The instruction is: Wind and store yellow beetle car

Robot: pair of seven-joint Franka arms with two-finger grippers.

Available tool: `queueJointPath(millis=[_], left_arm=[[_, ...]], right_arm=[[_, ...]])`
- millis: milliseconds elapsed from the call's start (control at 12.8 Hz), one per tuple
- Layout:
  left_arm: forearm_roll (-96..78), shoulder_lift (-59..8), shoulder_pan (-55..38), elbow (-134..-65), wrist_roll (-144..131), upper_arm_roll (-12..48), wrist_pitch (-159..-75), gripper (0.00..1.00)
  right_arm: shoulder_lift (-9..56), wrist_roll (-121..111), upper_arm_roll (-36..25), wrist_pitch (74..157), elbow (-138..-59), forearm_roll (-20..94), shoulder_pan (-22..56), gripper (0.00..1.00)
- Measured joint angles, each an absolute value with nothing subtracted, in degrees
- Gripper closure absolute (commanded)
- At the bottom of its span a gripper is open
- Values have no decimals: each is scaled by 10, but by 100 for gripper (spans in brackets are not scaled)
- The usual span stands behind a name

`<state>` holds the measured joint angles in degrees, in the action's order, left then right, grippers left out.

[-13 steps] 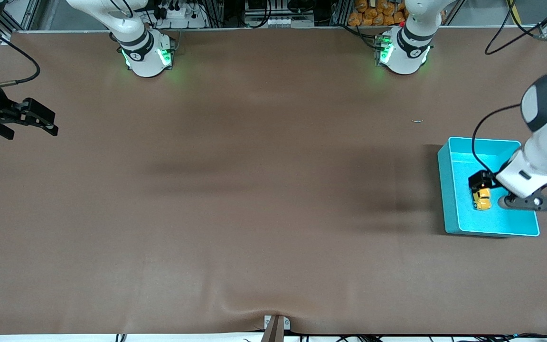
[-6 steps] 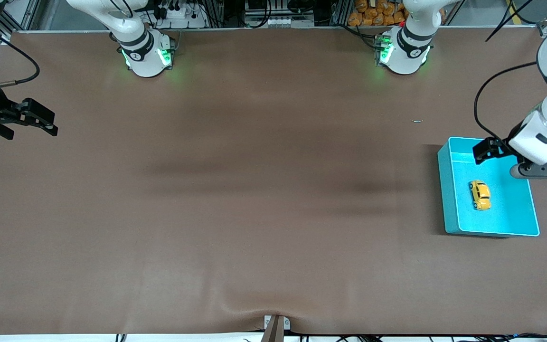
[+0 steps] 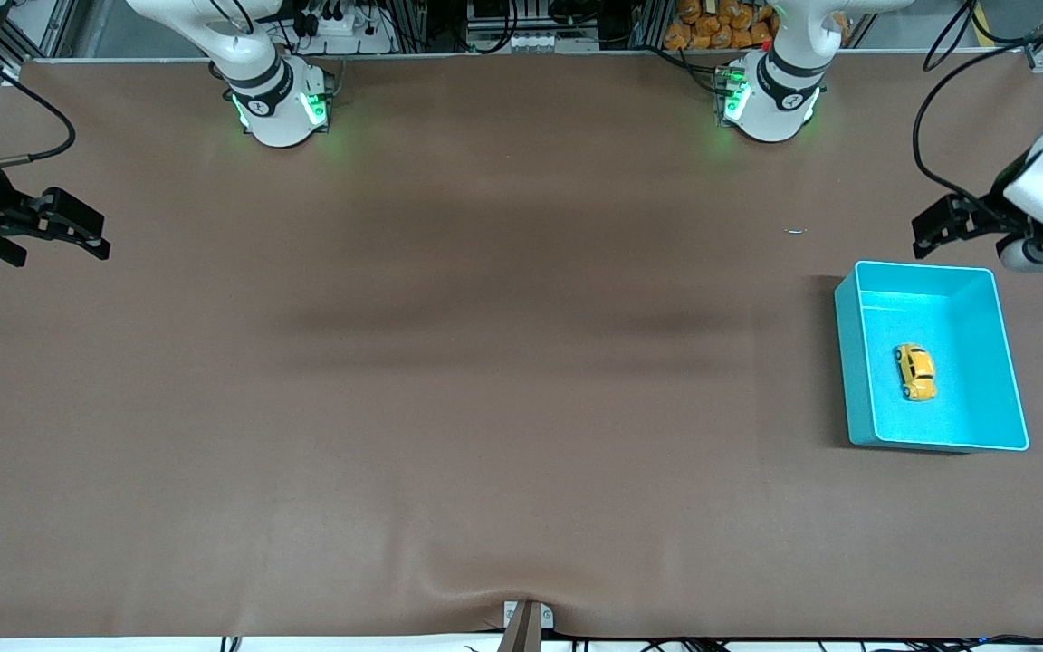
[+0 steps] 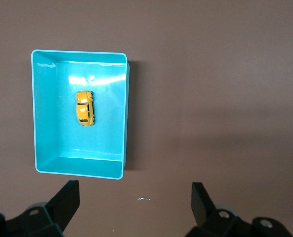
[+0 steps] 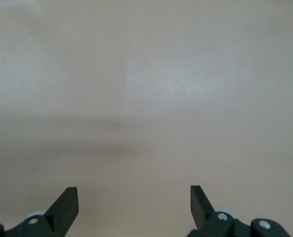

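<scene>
Left end effector has lifted clear of the cyan bin, fingers wide, empty. Yellow beetle car lies in the bin, long axis toward the robots. Right end effector waits wide at its bench end.

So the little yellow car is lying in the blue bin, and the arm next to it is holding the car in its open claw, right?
Not quite. The yellow beetle car does lie in the cyan bin, but nothing holds it. The left gripper is open and empty, up over the bare table beside the bin's edge; the left wrist view shows the car alone on the bin floor. The right gripper waits open at the right arm's end of the table.
</scene>
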<state>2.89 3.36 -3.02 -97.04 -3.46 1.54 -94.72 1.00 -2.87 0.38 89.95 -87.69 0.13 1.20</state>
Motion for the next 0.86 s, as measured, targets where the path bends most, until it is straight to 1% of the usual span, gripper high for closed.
queueJointPath(millis=[392, 863], left_arm=[[27, 37, -35, -939, -48, 16, -919, 0], [13, 37, -37, -932, -48, 27, -889, 0]], right_arm=[[10, -29, 4, 898, -877, 1, 12, 0], [10, -28, 3, 898, -877, 1, 12, 0]])
